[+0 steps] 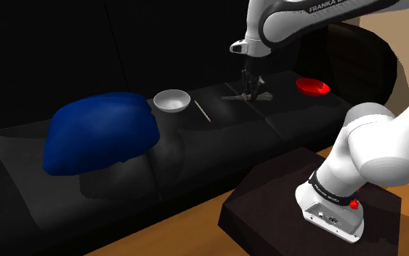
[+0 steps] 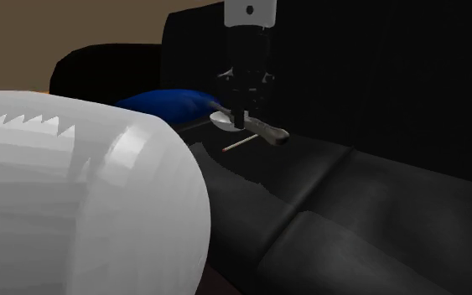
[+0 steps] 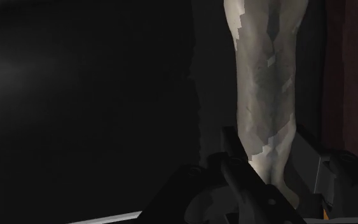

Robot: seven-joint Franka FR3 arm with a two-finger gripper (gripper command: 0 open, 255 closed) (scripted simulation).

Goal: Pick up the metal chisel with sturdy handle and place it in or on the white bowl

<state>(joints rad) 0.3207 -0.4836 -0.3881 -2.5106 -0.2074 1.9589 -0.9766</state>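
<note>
— Now, the shoulder view: the gripper (image 1: 249, 91) holds the chisel (image 1: 265, 96) above the dark sofa seat (image 1: 217, 145), between the white bowl (image 1: 172, 100) and a red bowl (image 1: 312, 86). What makes this pick clean?
— Sit square over the handle and lift straight. A thin stick (image 1: 201, 110) lies between the chisel and the white bowl, so carry above it. Stay clear of the blue cushion (image 1: 101, 131) beside the bowl.
— Second exterior view: the gripper (image 2: 241, 124) is upright, the chisel (image 2: 269, 131) pokes out to that view's right, and the stick (image 2: 238, 143) lies just in front.
— The chisel is clear of the seat, so it looks already lifted. A long tool will likely swing if held off-centre.
— Wrist view: the pale grey handle (image 3: 263, 83) runs away from the gripper (image 3: 266, 143), which straddles it.
— It is clamped on it, not merely around it. My judgement is to confirm a firm hold before carrying it over, then lower the chisel into the bowl rather than drop it.
</note>
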